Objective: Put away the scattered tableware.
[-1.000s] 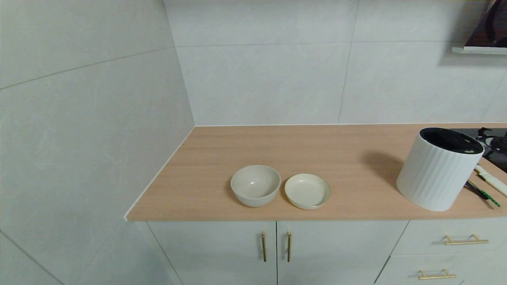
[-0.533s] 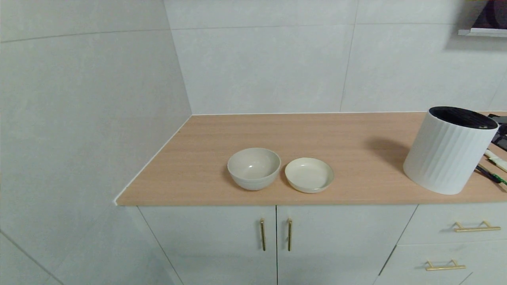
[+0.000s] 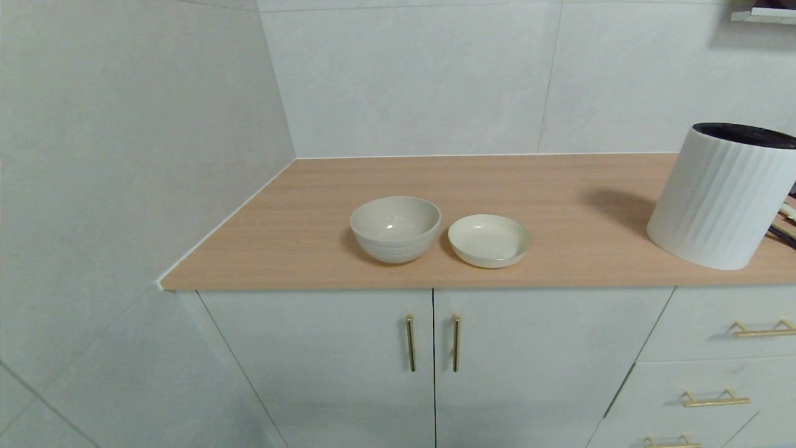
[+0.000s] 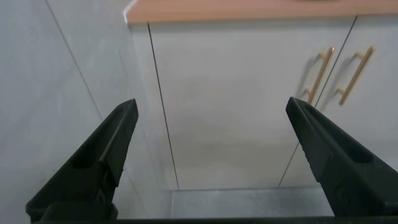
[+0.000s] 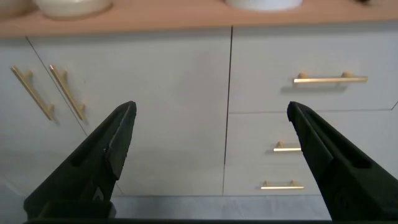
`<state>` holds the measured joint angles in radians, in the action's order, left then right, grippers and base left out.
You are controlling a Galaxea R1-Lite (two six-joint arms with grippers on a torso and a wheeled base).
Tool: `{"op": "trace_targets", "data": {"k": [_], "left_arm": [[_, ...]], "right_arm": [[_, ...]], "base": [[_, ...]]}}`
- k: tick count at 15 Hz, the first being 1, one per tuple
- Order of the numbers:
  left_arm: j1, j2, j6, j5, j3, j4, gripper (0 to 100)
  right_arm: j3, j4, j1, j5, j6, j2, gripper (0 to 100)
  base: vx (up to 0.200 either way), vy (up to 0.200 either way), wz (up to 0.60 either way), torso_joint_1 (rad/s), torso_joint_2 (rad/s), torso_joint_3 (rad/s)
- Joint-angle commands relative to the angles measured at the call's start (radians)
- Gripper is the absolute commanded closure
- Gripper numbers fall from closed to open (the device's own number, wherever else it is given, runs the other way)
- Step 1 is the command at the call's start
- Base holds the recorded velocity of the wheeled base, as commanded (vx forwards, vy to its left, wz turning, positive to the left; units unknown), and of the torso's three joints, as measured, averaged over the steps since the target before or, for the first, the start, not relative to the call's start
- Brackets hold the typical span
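Observation:
A cream bowl (image 3: 395, 227) stands on the wooden countertop (image 3: 323, 224), and a shallow cream dish (image 3: 489, 239) sits right beside it, both near the front edge above the cabinet doors. My left gripper (image 4: 211, 155) hangs open low in front of the white cabinet, below counter height, with nothing between its fingers. My right gripper (image 5: 211, 155) is open too, facing the cabinet and drawer fronts. The bottom of the dish (image 5: 74, 6) shows above the counter edge in the right wrist view.
A tall white ribbed holder (image 3: 724, 196) with a black top stands at the counter's right, with utensils (image 3: 785, 224) lying behind it. Tiled walls close the left side and back. Cabinet doors with gold handles (image 3: 433, 342) and drawers (image 3: 715, 398) sit below.
The head camera has dropped and tilted, so the counter, bowl and dish sit higher in the picture and more cabinet front shows. Bowl and dish keep their places.

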<state>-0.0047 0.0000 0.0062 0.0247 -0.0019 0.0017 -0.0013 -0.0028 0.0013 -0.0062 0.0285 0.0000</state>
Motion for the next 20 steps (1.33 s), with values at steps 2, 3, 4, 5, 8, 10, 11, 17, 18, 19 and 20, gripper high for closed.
{"op": "trace_targets", "data": {"k": [2, 3, 4, 5, 8, 10, 11, 17, 18, 19, 20], "left_arm": [[0.000, 0.000, 0.000, 0.000, -0.001, 0.000, 0], [0.000, 0.000, 0.000, 0.000, 0.000, 0.000, 0], [0.000, 0.000, 0.000, 0.000, 0.000, 0.000, 0], [0.000, 0.000, 0.000, 0.000, 0.000, 0.000, 0], [0.000, 0.000, 0.000, 0.000, 0.000, 0.000, 0], [0.000, 0.000, 0.000, 0.000, -0.001, 0.000, 0], [0.000, 0.000, 0.000, 0.000, 0.000, 0.000, 0], [0.000, 0.000, 0.000, 0.000, 0.000, 0.000, 0], [0.000, 0.000, 0.001, 0.000, 0.000, 0.000, 0], [0.000, 0.000, 0.001, 0.000, 0.000, 0.000, 0], [0.000, 0.000, 0.000, 0.000, 0.000, 0.000, 0]], "right_arm": [[0.000, 0.000, 0.000, 0.000, 0.001, 0.000, 0], [0.000, 0.000, 0.000, 0.000, -0.001, 0.000, 0], [0.000, 0.000, 0.000, 0.000, -0.001, 0.000, 0], [0.000, 0.000, 0.000, 0.000, 0.001, 0.002, 0], [0.000, 0.000, 0.000, 0.000, -0.001, 0.000, 0], [0.000, 0.000, 0.000, 0.000, -0.001, 0.000, 0], [0.000, 0.000, 0.000, 0.000, 0.001, 0.000, 0], [0.000, 0.000, 0.000, 0.000, 0.001, 0.000, 0], [0.000, 0.000, 0.000, 0.000, 0.002, 0.000, 0], [0.000, 0.000, 0.000, 0.000, 0.002, 0.000, 0], [0.001, -0.002, 0.000, 0.000, -0.001, 0.002, 0]], "base": [[0.000, 0.000, 0.00, -0.202, 0.49, 0.285], [0.000, 0.000, 0.00, -0.188, 0.49, 0.286], [0.000, 0.000, 0.00, -0.188, 0.48, 0.290], [0.000, 0.000, 0.00, -0.163, 0.48, 0.286], [0.000, 0.000, 0.00, -0.167, 0.47, 0.297], [0.000, 0.000, 0.00, -0.149, 0.46, 0.303], [0.000, 0.000, 0.00, -0.129, 0.45, 0.310], [0.000, 0.000, 0.00, -0.076, 0.31, 0.222], [0.000, 0.000, 0.00, -0.022, 0.06, 0.051], [0.000, 0.000, 0.00, 0.000, 0.00, 0.000], [0.000, 0.000, 0.00, 0.000, 0.00, 0.000]]}}
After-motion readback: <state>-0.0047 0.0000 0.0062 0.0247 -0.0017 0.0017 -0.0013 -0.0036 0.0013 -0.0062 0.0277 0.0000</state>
